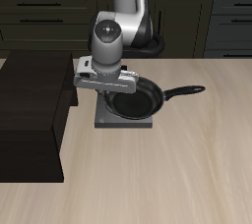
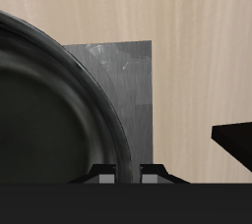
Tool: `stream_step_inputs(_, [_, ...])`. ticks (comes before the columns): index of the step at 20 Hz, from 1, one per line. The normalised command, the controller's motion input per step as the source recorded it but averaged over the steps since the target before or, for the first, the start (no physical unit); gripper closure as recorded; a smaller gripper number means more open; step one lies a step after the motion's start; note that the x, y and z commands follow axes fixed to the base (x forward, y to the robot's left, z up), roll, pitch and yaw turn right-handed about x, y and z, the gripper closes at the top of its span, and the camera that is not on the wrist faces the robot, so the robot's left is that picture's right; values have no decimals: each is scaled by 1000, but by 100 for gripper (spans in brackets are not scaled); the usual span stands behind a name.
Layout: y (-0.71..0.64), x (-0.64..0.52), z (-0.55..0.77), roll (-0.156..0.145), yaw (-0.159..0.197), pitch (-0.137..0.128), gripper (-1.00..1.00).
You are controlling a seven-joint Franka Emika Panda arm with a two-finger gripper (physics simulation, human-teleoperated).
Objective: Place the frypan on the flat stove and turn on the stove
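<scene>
Exterior: frypan (image 1: 135,100) sits on the flat stove (image 1: 102,121), handle pointing away from the dark brown box (image 1: 30,120). My gripper (image 1: 105,86) is over the pan's rim. Wrist: fingertips (image 2: 98,174) seem to straddle the rim, probably clamped on it.

Even, flat simulator light, soft shadow under the arm, low resolution, no glare, slightly blurred edges.

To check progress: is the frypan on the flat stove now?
Yes. The frypan rests on the flat stove, covering its burner.
</scene>
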Motion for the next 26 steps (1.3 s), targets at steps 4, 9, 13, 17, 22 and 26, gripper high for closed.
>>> stream_step_inputs(4, [8, -107, -89, 2, -10, 14, 100])
stream_step_inputs(9, [-122, -28, -67, -28, 12, 14, 100])
stream_step_inputs(13, [-156, 25, 24, -44, 8, -7, -100])
stream_step_inputs(17, [-42, -43, 62, -14, -13, 2, -100])
stream_step_inputs(22, [115, -157, 116, 25, 3, -27, -100])
stream_step_inputs(26, [72, -101, 65, 26, -3, -12, -100])
